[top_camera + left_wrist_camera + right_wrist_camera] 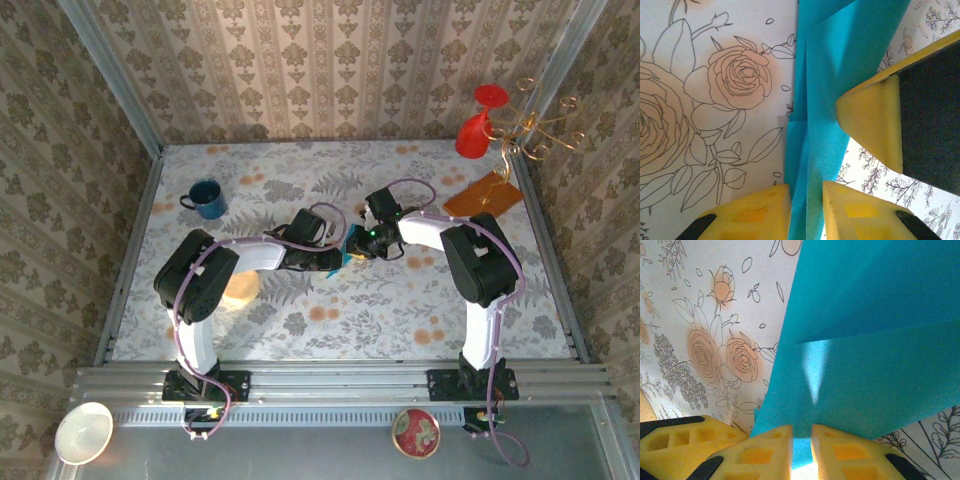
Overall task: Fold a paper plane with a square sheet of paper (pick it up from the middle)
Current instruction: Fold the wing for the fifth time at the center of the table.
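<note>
The square sheet of paper [825,75], folded into a narrow teal band, is found at the centre of the overhead frame, where both arms meet above the table [300,320]. It is flanked by part-open grippers on two sides, apparently so that the layers can be aligned for creasing. The left gripper [806,210] is part open over the band at the bottom edge of its wrist view; the right gripper [801,447] is part open at a paper edge at lower centre of its own view. In the left wrist view the long axis runs top to bottom; in the right wrist view the sheet fans toward the upper right, crossed by a crease. A pointed end of the paper shows toward the front left.
</note>
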